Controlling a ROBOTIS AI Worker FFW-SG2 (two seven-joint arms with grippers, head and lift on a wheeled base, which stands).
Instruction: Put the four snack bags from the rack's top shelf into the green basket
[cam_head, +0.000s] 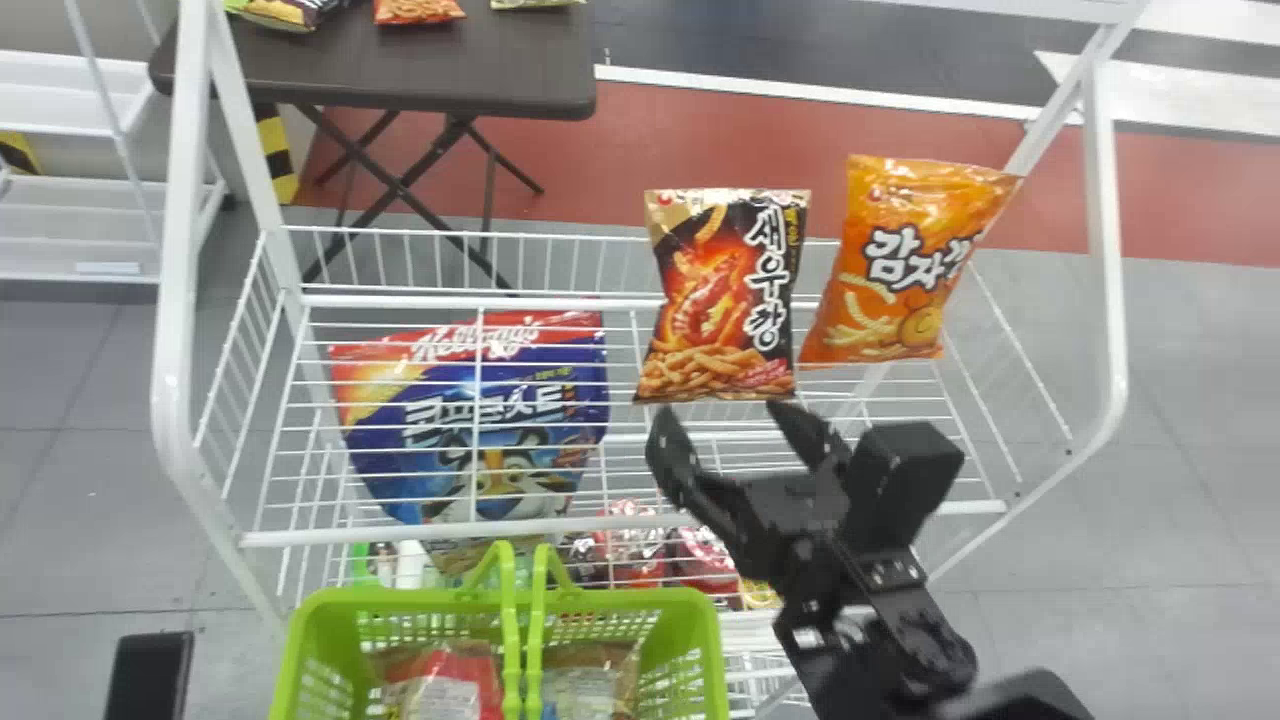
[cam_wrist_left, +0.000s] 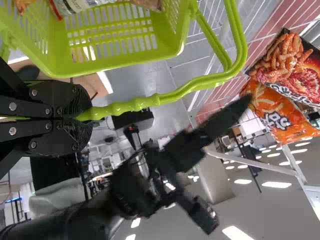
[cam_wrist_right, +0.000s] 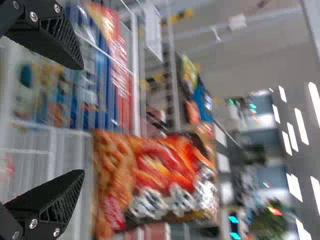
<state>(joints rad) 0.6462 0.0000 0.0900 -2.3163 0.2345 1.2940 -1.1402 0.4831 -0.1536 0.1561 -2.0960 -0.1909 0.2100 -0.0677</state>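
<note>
A shiny black snack bag with a red and orange picture and a gold top (cam_head: 720, 300) stands upright near the middle of the head view. It shows curly brown snacks near its bottom. Next to it, right of the middle, a bright orange snack bag (cam_head: 890, 270) leans over, with pale yellow sticks drawn on it. Both are on the top shelf of white wire (cam_head: 320, 535).

The right hand (cam_head: 720, 425) is just below the black bag in the head view. It is let go, with its two black fingers spread wide.

The left hand (cam_wrist_left: 90, 116) is closed tight around the bright green plastic handle (cam_wrist_left: 135, 104) in the left wrist view. The bright green plastic basket (cam_head: 340, 602) is at the bottom of the head view. A red and clear bag (cam_head: 485, 680) and a brown bag (cam_head: 605, 670) are inside it.

Under the shelf wires, left of the middle, is a big blue bag with a red top (cam_head: 500, 450). At the upper left is a dark brown surface (cam_head: 480, 70) on crossed legs, with small snack bags (cam_head: 420, 10) on it. White racks (cam_head: 80, 225) are at the left edge. The floor is gray, with a wide red stripe (cam_head: 650, 150).
</note>
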